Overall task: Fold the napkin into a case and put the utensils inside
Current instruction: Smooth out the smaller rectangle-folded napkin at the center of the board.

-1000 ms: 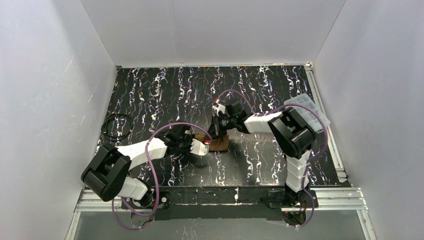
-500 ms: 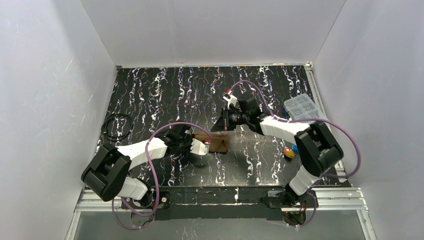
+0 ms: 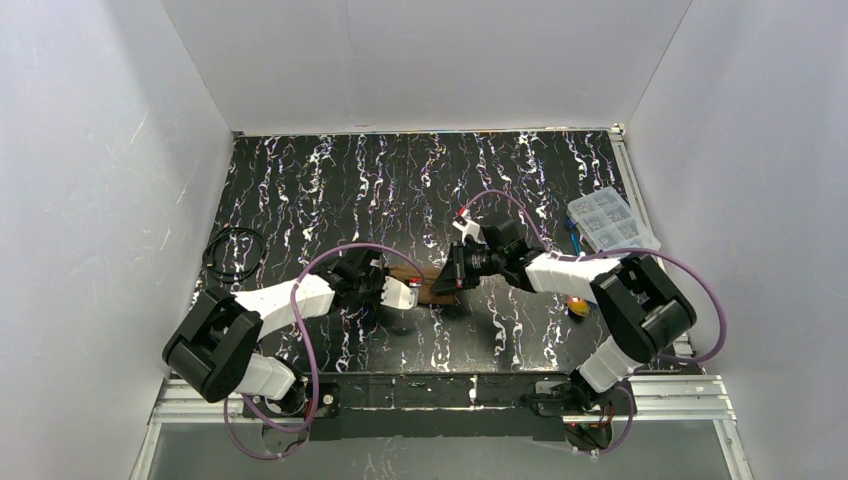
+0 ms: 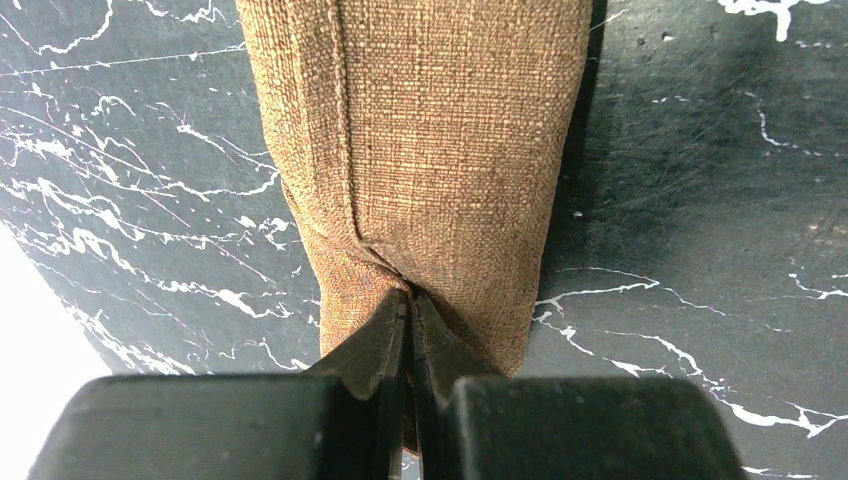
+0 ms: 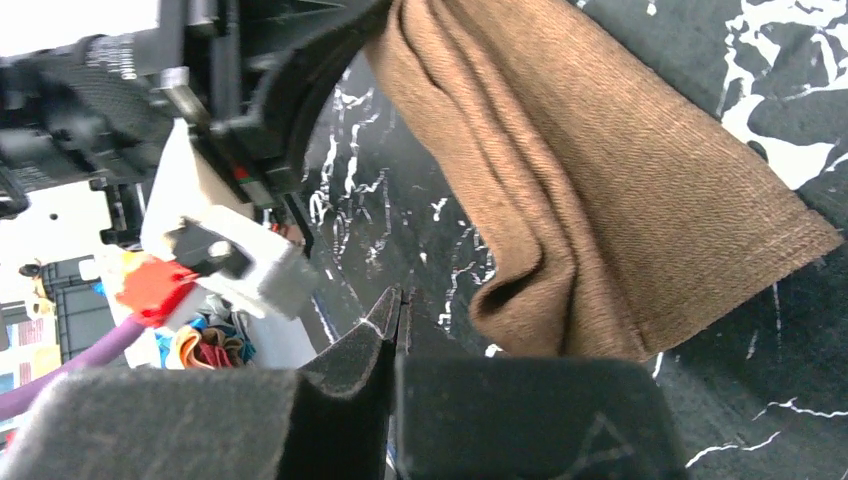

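Case (image 4: 440, 150) long axis: it runs straight away from my left gripper (image 4: 410, 325) in the left wrist view. In the top view it lies roughly left to right on the table (image 3: 320, 190), between my two grippers, at the middle of the near half. The case lies flat and layered, with a fold line along its length.

Fingers of my left gripper: closed to a hairline, pinching the puckered near end of the case.

Fingers of my right gripper (image 5: 398, 310): pressed together with no gap and nothing seen between them. The tips sit just beside the folded edge of the case, over bare table. I cannot tell whether they touch the cloth.

Left arm: stretched low from its base toward the centre, wrist in line with the case.

Right arm: elbow out to the right, forearm reaching back leftward to the opposite end of the case.

Surroundings: the utensils (image 3: 578, 306) lie on the table near my right elbow, well apart from the case. A clear box (image 3: 610, 220) sits at the right edge.
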### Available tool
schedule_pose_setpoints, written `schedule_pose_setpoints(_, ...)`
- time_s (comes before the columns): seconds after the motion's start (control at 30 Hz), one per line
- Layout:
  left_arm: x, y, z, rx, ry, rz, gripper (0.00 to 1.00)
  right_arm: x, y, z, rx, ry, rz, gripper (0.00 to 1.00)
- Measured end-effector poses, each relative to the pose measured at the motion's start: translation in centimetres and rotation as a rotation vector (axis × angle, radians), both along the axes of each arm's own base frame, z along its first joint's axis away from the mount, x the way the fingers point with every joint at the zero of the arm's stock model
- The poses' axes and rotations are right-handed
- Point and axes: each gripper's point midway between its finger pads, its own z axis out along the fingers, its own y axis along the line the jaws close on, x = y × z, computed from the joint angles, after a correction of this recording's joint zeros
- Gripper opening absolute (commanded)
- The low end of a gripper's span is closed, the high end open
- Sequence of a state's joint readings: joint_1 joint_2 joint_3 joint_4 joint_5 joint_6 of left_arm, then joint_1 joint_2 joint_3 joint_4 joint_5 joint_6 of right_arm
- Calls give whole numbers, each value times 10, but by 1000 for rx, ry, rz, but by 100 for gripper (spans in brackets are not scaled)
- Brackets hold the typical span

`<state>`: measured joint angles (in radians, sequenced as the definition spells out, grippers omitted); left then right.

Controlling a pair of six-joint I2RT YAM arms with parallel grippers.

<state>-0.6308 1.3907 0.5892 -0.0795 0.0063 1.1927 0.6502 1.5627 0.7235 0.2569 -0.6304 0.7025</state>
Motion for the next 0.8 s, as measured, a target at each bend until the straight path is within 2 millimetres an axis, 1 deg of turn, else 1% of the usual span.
schedule_pose_setpoints(0.13,0,0,0,2,4,1,0,2,-4,-22,-39,40,-1,4)
schedule_pose_setpoints(0.23,-1,1,0,4,11,5,0,9,-11,-34,-66,47,-14,3)
schedule_pose_setpoints(0.4,-2,1,0,9,19,6,0,23,-16,-52,-97,58,-28,3)
schedule_pose_setpoints(0.47,-2,1,0,9,19,6,0,25,-19,-57,-98,71,-34,3)
schedule_pose_setpoints(0.6,-2,1,1,10,17,3,0,34,-24,-58,-82,69,-50,2)
schedule_pose_setpoints(0.8,-3,2,1,8,26,13,0,37,-23,-64,-64,71,-48,2)
